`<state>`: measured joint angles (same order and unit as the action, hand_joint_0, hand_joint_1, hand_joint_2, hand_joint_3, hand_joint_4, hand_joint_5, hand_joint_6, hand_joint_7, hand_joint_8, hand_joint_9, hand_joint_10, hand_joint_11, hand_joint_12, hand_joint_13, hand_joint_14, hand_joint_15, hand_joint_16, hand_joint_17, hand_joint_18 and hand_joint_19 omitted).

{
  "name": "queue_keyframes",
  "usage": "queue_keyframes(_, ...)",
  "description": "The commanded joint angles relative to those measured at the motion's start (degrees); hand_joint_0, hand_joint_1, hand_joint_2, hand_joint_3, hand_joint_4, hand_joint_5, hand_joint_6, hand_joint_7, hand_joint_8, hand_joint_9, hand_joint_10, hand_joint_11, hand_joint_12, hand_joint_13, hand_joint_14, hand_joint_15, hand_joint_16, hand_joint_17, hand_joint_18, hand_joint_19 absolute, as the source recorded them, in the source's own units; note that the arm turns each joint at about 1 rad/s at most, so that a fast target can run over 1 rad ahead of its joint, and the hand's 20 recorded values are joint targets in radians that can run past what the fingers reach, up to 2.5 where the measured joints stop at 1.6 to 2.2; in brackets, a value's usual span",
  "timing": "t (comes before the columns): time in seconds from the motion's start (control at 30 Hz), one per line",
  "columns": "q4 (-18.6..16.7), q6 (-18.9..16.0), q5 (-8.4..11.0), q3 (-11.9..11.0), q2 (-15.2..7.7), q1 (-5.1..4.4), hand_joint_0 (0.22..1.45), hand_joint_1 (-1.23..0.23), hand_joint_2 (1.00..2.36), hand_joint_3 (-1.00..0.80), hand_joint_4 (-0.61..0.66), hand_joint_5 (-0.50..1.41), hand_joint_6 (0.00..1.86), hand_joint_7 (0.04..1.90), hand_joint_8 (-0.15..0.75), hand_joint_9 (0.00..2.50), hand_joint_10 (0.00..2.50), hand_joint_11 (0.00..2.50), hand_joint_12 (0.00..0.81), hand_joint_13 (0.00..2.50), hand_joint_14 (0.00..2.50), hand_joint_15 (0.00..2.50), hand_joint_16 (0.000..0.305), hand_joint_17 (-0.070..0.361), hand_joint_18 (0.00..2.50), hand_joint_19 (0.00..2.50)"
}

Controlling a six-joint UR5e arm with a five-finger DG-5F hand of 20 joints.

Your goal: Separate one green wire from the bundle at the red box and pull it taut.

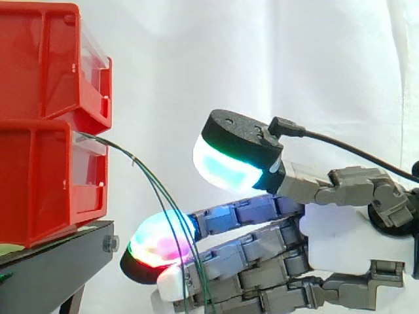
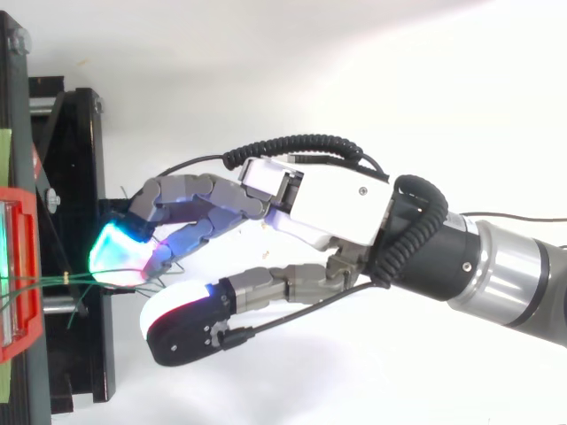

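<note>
Several thin green wires (image 1: 148,174) leave the front of the lower red bin (image 1: 39,176) and sag in an arc down to the right. They cross in front of the glowing fingertips (image 1: 160,243) and run on below the fingers. My hand (image 1: 337,243) reaches in from the right with its fingers stretched almost straight toward the bin. The thumb, with its cyan-white pad, is held well above them. In the top view the wires (image 2: 62,282) run from the red bin (image 2: 22,266) to the fingertips (image 2: 115,252) of the hand (image 2: 337,199). I cannot tell whether any wire is pinched between fingers.
A second red bin (image 1: 46,59) is stacked on the lower one. Both rest on a black stand (image 1: 52,261) at the left, whose frame (image 2: 75,177) lies just under the fingertips. A white curtain fills the background.
</note>
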<state>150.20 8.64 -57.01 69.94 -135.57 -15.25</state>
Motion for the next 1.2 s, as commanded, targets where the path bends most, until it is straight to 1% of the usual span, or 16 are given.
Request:
queue_keyframes(0.0,0.1,0.1,0.06,0.1,0.0,-0.05,0.56,-0.63,1.0,-0.46,0.3,-0.09,0.5,1.04,0.292,0.8,0.01,0.2,0.31,0.46,0.0,0.1,0.038,0.086,0.4,0.19)
queue_keyframes(0.03,0.4,-0.2,-0.03,-0.9,0.0,-0.22,0.56,-0.63,1.0,-0.46,0.3,-0.09,0.5,1.04,0.292,0.8,0.01,0.2,0.31,0.46,0.0,0.1,0.038,0.086,0.4,0.19)
queue_keyframes(0.07,0.4,-0.2,-0.03,-1.0,0.0,-0.22,0.58,-0.64,1.01,-0.45,0.29,-0.08,0.5,1.09,0.292,0.83,0.01,0.21,0.31,0.49,0.0,0.12,0.038,0.085,0.42,0.22)
queue_keyframes(0.2,0.4,-0.2,-0.03,-1.7,0.0,-0.22,0.58,-0.64,1.0,-0.45,0.27,-0.08,0.5,1.11,0.298,0.85,0.01,0.23,0.31,0.5,0.0,0.12,0.038,0.086,0.44,0.23)
queue_keyframes(0.53,0.4,-0.6,-0.03,-2.3,0.0,-0.22,0.6,-0.65,1.01,-0.41,0.2,-0.07,0.5,1.27,0.295,0.87,0.01,0.24,0.311,0.52,0.01,0.14,0.038,0.086,0.46,0.26)
queue_keyframes(0.73,0.6,-0.6,-0.03,-2.3,0.0,-0.14,0.6,-0.65,1.01,-0.4,0.19,-0.05,0.5,1.37,0.294,0.87,0.01,0.24,0.313,0.53,0.01,0.15,0.039,0.087,0.46,0.27)
queue_keyframes(0.83,0.8,-0.6,-0.03,-2.7,0.0,-0.05,0.6,-0.65,1.01,-0.39,0.18,-0.05,0.51,1.38,0.294,0.88,0.01,0.25,0.316,0.53,0.01,0.15,0.039,0.088,0.47,0.28)
queue_keyframes(0.87,1.5,-0.7,-0.11,-3.4,0.0,0.13,0.6,-0.65,1.01,-0.4,0.18,-0.05,0.51,1.37,0.294,0.88,0.01,0.24,0.316,0.53,0.01,0.15,0.039,0.088,0.47,0.28)
queue_keyframes(0.93,2.4,-0.7,-0.2,-3.9,0.0,0.22,0.59,-0.61,1.01,-0.41,0.19,-0.05,0.52,1.36,0.294,0.88,0.01,0.25,0.321,0.54,0.01,0.16,0.04,0.09,0.47,0.29)
queue_keyframes(1.0,4.5,-0.7,-0.64,-5.2,0.0,0.48,0.57,-0.58,1.01,-0.42,0.19,-0.05,0.51,1.36,0.294,0.89,0.01,0.25,0.326,0.54,0.01,0.17,0.041,0.092,0.47,0.3)
queue_keyframes(1.07,4.9,-0.7,-0.73,-5.5,0.0,0.57,0.57,-0.55,1.01,-0.42,0.18,-0.05,0.5,1.38,0.299,0.89,0.01,0.25,0.327,0.55,0.01,0.18,0.041,0.093,0.47,0.31)
queue_keyframes(1.1,5.7,-0.7,-0.82,-5.9,0.0,0.74,0.58,-0.54,1.01,-0.41,0.17,-0.05,0.51,1.38,0.295,0.9,0.01,0.26,0.327,0.55,0.01,0.18,0.041,0.093,0.48,0.31)
queue_keyframes(1.17,5.9,-0.8,-1.08,-5.9,0.0,1.1,0.6,-0.55,1.01,-0.37,0.17,-0.05,0.53,1.37,0.297,0.91,0.01,0.26,0.329,0.56,0.01,0.18,0.041,0.093,0.48,0.31)
